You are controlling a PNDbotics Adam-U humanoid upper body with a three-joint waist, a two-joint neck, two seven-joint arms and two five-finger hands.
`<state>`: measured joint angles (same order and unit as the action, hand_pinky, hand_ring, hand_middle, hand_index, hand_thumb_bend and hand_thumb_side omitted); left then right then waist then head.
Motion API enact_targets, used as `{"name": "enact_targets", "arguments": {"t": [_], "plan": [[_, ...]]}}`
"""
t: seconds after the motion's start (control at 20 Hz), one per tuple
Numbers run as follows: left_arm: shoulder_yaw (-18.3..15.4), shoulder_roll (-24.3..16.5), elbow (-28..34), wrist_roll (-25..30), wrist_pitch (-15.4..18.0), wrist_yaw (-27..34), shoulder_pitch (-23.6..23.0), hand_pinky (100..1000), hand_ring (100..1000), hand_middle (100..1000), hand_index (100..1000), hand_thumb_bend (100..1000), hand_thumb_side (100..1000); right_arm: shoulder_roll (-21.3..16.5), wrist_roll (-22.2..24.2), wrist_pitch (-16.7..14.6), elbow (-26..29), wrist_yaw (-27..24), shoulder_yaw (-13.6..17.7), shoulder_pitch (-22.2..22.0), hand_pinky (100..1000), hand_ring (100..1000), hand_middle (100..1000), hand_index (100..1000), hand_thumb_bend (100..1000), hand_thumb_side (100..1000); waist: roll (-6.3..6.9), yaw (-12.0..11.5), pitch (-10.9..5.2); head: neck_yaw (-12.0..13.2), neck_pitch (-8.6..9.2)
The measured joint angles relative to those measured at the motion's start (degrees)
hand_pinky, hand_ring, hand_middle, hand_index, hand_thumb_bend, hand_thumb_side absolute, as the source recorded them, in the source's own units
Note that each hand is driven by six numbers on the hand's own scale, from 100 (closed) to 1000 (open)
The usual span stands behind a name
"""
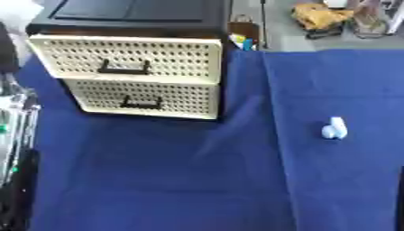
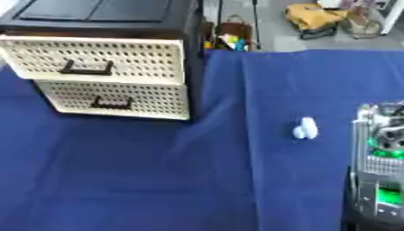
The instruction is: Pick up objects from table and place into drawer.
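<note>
Left hand (image 1: 16, 135) low at the left edge, right hand (image 2: 380, 171) low at the right, fingers impossible to read on either; small white object (image 1: 334, 128) alone on the blue cloth (image 1: 158, 180); beyond, drawer unit (image 1: 134, 76), top drawer slightly open, bottom drawer closed.

Deep blue cloth (image 1: 158, 180), cream perforated drawers (image 1: 130, 56) with black handles (image 1: 124, 68), black cabinet frame (image 1: 134, 13), pale blue-white object (image 1: 334, 128)

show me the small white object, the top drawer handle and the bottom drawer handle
small white object (image 1: 334, 128), left eye view, middle of its body on the blue cloth
top drawer handle (image 1: 124, 68), left eye view, centre of the dark bar
bottom drawer handle (image 1: 141, 103), left eye view, centre of the dark bar
</note>
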<state>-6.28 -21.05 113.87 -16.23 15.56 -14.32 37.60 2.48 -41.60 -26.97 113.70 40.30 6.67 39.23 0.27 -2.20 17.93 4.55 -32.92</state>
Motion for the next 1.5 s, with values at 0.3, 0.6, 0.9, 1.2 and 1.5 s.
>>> {"name": "enact_targets", "arguments": {"t": [0.3, 0.6, 0.9, 1.2, 1.5], "plan": [[0.7, -3.8, 0.0, 6.2, -8.1, -15.1, 2.3, 178, 392, 546, 876, 100, 879, 0.3, 0.0, 0.0, 0.0, 0.0, -0.2, -0.4, 682, 711, 597, 749, 100, 1000, 0.0, 0.1, -0.31, -0.3, 0.32], [2.3, -7.5, 0.0, 23.3, -13.7, -24.2, 3.3, 100, 313, 488, 933, 100, 970, 0.3, 0.0, 0.0, 0.0, 0.0, -0.3, -0.5, 682, 711, 597, 749, 100, 1000, 0.01, 0.3, -0.4, -0.3, 0.32], [5.7, -13.6, 0.0, 39.4, -15.9, -28.0, 3.3, 100, 147, 293, 920, 164, 922, 0.3, 0.2, 0.0, 0.0, 0.0, -0.3, -1.0, 683, 712, 596, 749, 100, 1000, 0.48, 0.5, -0.91, -0.1, 0.32], [9.8, -20.6, 0.0, 48.6, -15.6, -26.3, 2.4, 100, 100, 143, 891, 100, 688, 0.3, 0.6, 0.0, 0.0, -0.1, -0.7, -1.5, 683, 713, 596, 749, 100, 1000, 0.83, 0.8, -1.27, 0.2, 0.32], [12.8, -25.0, 0.0, 54.9, -15.8, -24.2, 1.6, 100, 100, 152, 891, 102, 761, 0.3, 0.8, -0.2, 0.0, -0.2, -0.8, -1.6, 683, 714, 596, 748, 100, 1000, 1.23, 1.2, -1.68, 0.5, 0.33]]}}
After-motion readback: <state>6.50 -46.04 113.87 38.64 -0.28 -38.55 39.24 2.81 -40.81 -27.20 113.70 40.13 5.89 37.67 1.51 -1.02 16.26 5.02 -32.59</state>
